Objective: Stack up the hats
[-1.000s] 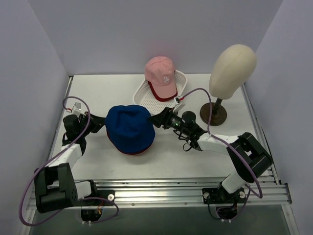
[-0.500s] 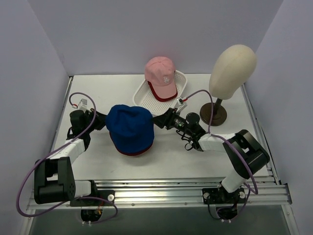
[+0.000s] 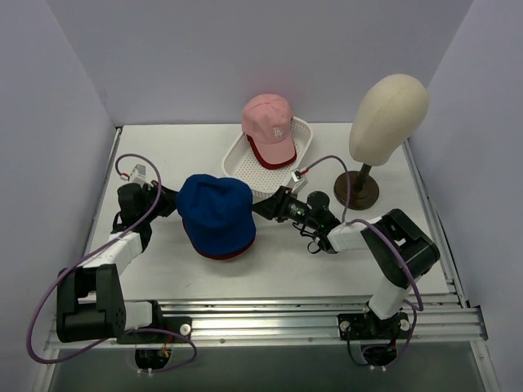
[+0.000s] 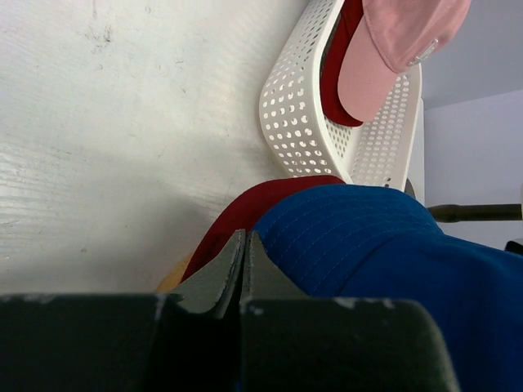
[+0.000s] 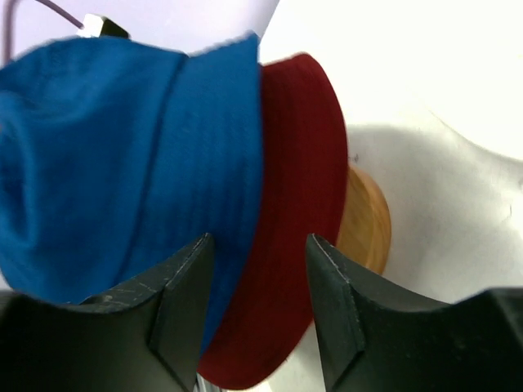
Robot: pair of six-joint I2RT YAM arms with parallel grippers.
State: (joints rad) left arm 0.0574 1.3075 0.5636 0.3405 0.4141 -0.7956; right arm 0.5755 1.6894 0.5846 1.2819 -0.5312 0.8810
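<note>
A: where's the blue bucket hat [image 3: 216, 214] sitting?

B: middle of the table [image 3: 163, 151], lying over the dark red cap [image 4: 245, 212]. pink cap [image 3: 268, 122] is resting in the white basket [image 3: 237, 159] at the back.

A: and the grippers?

B: left gripper [image 4: 243, 238] is keeping its fingers pressed together at the hat's left edge. right gripper [image 5: 257, 245] is standing with jaws apart, straddling both rims.

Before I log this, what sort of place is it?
Likely a lab test cell: plain walls enclose a white table, the left arm and right arm mount on a metal rail, and a mannequin head stands nearby.
</note>
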